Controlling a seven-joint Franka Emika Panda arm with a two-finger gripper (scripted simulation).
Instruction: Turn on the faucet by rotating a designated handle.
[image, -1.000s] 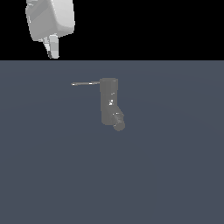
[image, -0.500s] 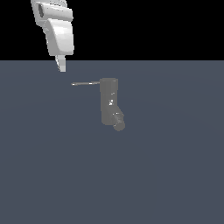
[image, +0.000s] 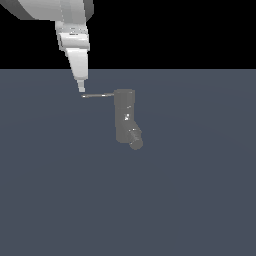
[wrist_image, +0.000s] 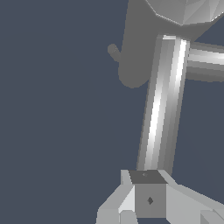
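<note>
The faucet (image: 124, 114) is a dull-grey upright cylinder standing on the floor, with a stubby round spout (image: 135, 142) at its lower end. Its handle (image: 99, 95), a thin grey rod, sticks out from the top toward the exterior view's left. My gripper (image: 81, 89) hangs on the white arm with its tip just above the handle's free end; whether they touch I cannot tell. The fingers look pressed together with nothing between them. In the wrist view the handle (wrist_image: 161, 105) is a long shiny bar running away from the gripper (wrist_image: 148, 200), toward the faucet (wrist_image: 188, 9).
A flat dark blue-grey floor (image: 190, 200) spreads all around the faucet. No shadow of the faucet shows on the floor in the wrist view. The white arm (image: 50, 7) enters from the exterior view's upper left.
The gripper has come down and shifted toward the exterior view's right, from well above the floor to the handle's free end. The faucet and handle have not moved.
</note>
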